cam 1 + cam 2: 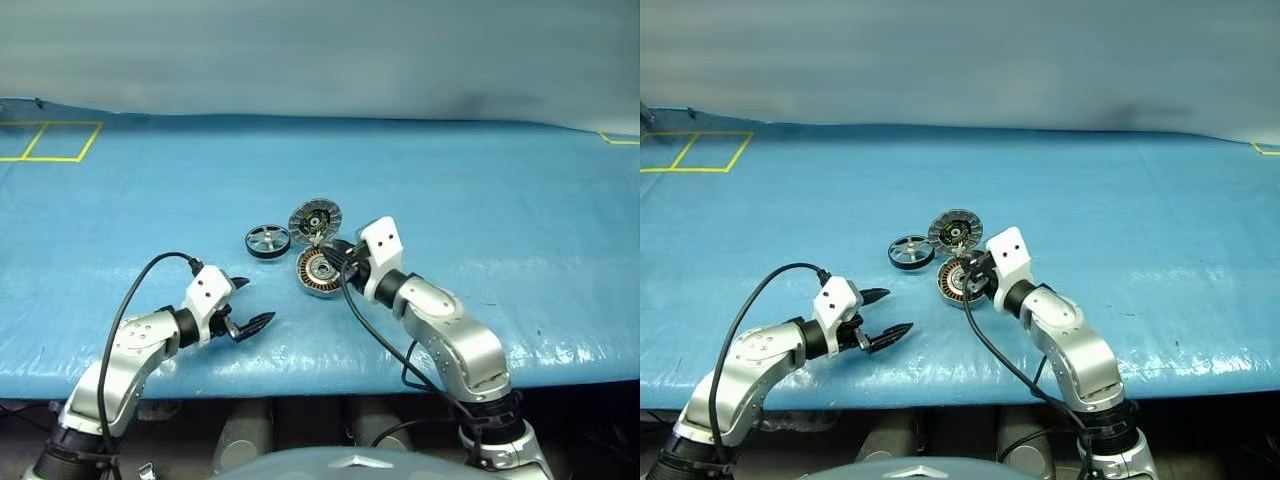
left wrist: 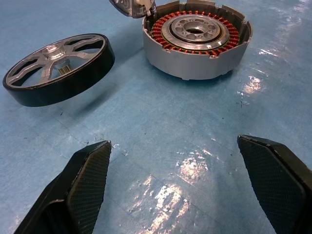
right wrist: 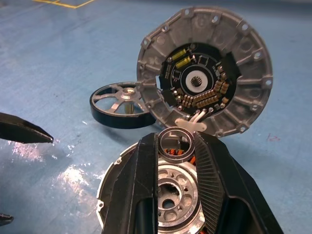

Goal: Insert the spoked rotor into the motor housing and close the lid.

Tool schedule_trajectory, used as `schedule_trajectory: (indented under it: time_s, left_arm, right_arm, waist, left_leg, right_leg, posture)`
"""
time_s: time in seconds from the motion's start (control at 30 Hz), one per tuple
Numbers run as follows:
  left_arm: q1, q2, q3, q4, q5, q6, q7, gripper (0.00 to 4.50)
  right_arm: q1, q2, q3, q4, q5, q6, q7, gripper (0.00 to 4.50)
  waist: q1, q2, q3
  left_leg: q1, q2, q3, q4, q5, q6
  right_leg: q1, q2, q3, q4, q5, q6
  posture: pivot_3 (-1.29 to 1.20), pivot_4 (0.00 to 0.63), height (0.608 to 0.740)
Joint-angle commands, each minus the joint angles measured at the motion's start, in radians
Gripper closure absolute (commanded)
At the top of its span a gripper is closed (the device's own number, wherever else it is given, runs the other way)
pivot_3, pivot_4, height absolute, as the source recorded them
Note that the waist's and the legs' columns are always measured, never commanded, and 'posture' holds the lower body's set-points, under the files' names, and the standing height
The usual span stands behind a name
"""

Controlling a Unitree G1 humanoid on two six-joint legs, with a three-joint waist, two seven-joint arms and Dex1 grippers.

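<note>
The spoked rotor (image 1: 267,241), black-rimmed with silver spokes, lies flat on the blue table. Just right of it sits the motor housing (image 2: 195,68), its copper windings exposed. The lid (image 3: 204,83) stands open on its hinge behind the housing, ribbed inner face towards me. My right gripper (image 3: 176,139) hovers over the housing, shut on a small metal ring (image 3: 176,129) pinched between its fingertips. My left gripper (image 1: 258,300) is open and empty, low over the table, in front of and left of the rotor and apart from it.
The blue sheet covers the whole table (image 1: 480,200). Yellow tape squares (image 1: 50,140) mark the far left corner, and a yellow mark (image 1: 620,138) the far right. The table's front edge (image 1: 320,385) runs beneath both arms.
</note>
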Motion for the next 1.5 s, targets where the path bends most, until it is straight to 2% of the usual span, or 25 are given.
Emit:
schedule_trajectory:
  time_s: [0.03,0.67,1.5]
  left_arm:
    - [-0.004,-0.005,0.016,-0.046,-0.011,-0.009,0.002,0.0]
    - [-0.02,0.003,0.01,-0.037,-0.007,-0.009,-0.009,0.0]
    - [-0.018,-0.004,0.014,-0.032,-0.008,-0.008,0.002,0.0]
  right_arm:
    - [0.008,0.019,0.009,0.013,0.013,-0.002,0.0,3.78]
    - [-0.003,0.031,0.038,0.111,-0.029,-0.029,-0.017,3.78]
    - [-0.009,-0.003,0.071,0.073,-0.084,0.007,-0.032,3.78]
  waist:
    - [0.0,0.0,0.0]
    - [0.0,0.0,0.0]
    - [0.0,0.0,0.0]
  left_leg:
    - [0.0,0.0,0.0,0.0,0.0,0.0]
    - [0.0,0.0,0.0,0.0,0.0,0.0]
    - [0.0,0.0,0.0,0.001,0.0,0.0]
  right_leg:
    - [0.0,0.0,0.0,0.0,0.0,0.0]
    - [0.0,0.0,0.0,0.0,0.0,0.0]
    - [0.001,0.0,0.0,0.0,0.0,0.0]
  posture:
    - [0.0,0.15,0.74]
    - [0.0,0.15,0.74]
    - [0.0,0.15,0.74]
